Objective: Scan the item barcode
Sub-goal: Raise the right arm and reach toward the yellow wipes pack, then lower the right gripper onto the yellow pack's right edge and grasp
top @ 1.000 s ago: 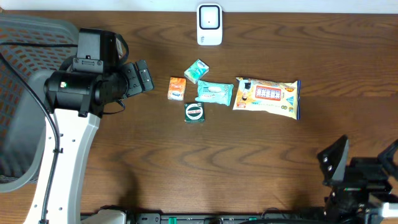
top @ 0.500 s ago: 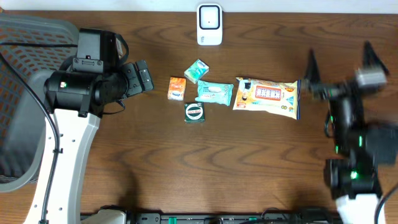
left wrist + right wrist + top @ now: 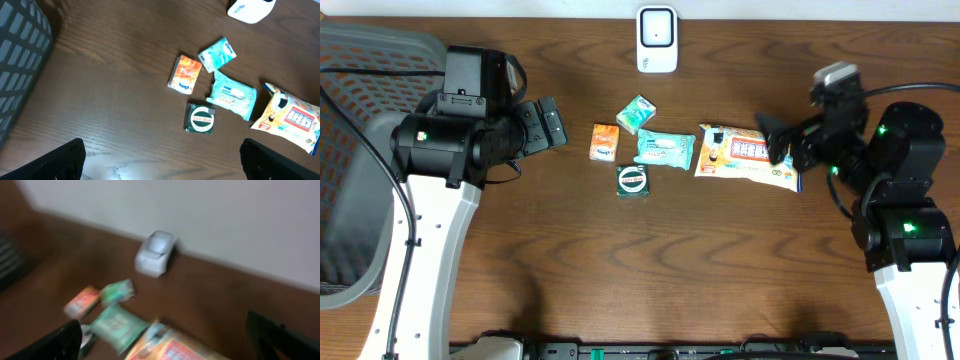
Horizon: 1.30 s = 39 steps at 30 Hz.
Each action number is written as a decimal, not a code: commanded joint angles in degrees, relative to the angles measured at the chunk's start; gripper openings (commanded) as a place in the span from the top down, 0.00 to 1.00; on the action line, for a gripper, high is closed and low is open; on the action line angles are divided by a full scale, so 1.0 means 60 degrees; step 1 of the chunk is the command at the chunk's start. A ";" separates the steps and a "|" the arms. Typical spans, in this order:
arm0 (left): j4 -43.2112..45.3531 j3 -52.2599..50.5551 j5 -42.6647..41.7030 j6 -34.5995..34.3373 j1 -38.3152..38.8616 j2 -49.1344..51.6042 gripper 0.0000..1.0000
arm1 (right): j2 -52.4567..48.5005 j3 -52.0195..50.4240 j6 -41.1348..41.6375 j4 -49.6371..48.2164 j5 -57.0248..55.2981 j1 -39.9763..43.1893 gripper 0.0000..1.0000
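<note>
**Right hand** [image 3: 790, 135]: I logged it spread wide and carrying nothing. A second earlier it sat at the near edge of the surface [image 3: 540, 270]. By this moment it had swung out to the right end of the snack packet [image 3: 748, 157], with one finger over that end. I could not tell whether it touched.

**Left hand** [image 3: 550, 124]: spread, empty and unmoved, well to the left of the goods.

**Goods, mid-surface:** none had shifted.
- The green round-labelled pack [image 3: 633, 181] lay nearest.
- The orange packet [image 3: 605, 142] and the wipes pack [image 3: 666, 149] lay just behind it, with the wipes just beside the snack packet.
- The small teal packet [image 3: 636, 114] lay beyond those.

**Scanner** [image 3: 657, 40]: at the far edge, well apart from the goods.

**Reading:** I judged the snack packet to be the chosen item. The right arm's reach was still under way, but the packet had not been gripped or lifted, and no barcode had been shown to the scanner.
</note>
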<state>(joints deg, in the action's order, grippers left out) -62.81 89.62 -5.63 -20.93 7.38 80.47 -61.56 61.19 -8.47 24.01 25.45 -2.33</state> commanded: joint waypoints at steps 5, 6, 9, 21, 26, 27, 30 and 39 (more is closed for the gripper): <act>-0.0026 0.0117 0.0058 0.0055 -0.0040 0.0004 0.02 | -0.0080 0.0193 -0.0022 0.0834 0.2616 -0.0004 0.01; -0.0026 0.0117 0.0058 0.0055 -0.0040 0.0004 0.02 | -0.0084 0.0193 0.0095 0.0714 0.2616 -0.0004 0.01; -0.0026 0.0117 0.0058 0.0058 -0.0040 0.0004 0.02 | -0.0106 0.0193 0.0863 0.0142 0.2565 -0.0004 0.01; -0.0026 0.0117 0.0058 0.0055 -0.0040 0.0004 0.02 | -0.0433 0.0193 0.5883 -0.0951 -0.0051 -0.0004 0.01; -0.0026 0.0117 0.0058 0.0055 -0.0040 0.0004 0.02 | -0.0648 0.0193 0.7104 -0.1504 -0.0302 -0.0004 0.04; -0.0026 0.0117 0.0058 0.0055 -0.0040 0.0004 0.02 | -0.0699 0.0193 0.7435 -0.1490 -0.0539 -0.0004 0.07; -0.0026 0.0117 0.0058 0.0055 -0.0040 0.0004 0.02 | -0.0962 0.0193 0.8419 -0.1060 -0.1494 -0.0004 0.07; -0.0026 0.0117 0.0058 0.0055 -0.0040 0.0004 0.02 | -0.2645 0.0193 1.1398 0.0306 -0.2721 -0.0004 0.01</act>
<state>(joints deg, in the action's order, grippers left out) -62.81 89.62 -5.63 -20.93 7.38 80.47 -74.81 61.65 51.59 25.87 12.14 -2.33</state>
